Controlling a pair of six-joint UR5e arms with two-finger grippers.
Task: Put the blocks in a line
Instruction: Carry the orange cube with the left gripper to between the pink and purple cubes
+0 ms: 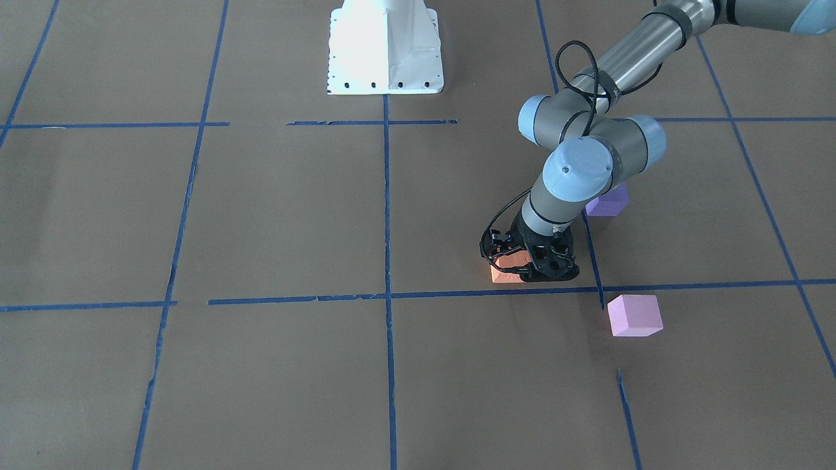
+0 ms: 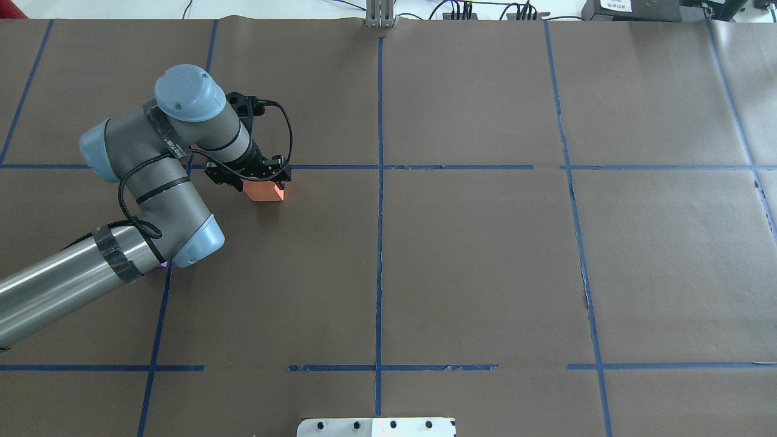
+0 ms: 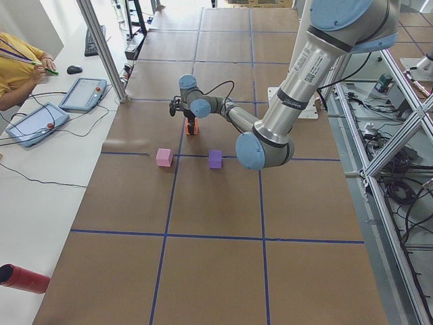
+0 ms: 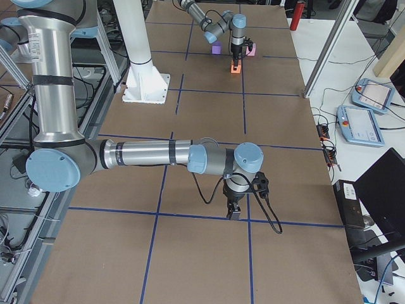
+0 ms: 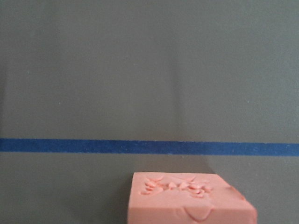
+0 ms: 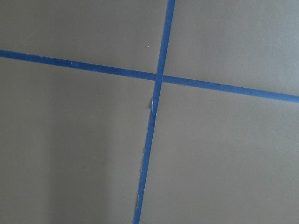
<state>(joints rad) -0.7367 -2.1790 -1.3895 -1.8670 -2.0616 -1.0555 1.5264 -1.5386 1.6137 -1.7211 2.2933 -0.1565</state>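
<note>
Orange block (image 5: 187,198) on table (image 2: 485,273), at left gripper (image 2: 260,179) fingertips

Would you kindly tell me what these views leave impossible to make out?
Pale pink foam cube: absent overhead, under the left arm.
Violet foam cube: front-facing view, partly behind that arm's wrist.
Left gripper on orange foam cube: overhead and front-facing, contact hidden by its own body.
Right gripper: only exterior right; out of sight in the other views.

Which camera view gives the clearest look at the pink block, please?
The front-facing view: the pink block sits unobstructed and large. The left side view shows it small; the right side view, tiny and far; the overhead and wrist views do not show it.
</note>
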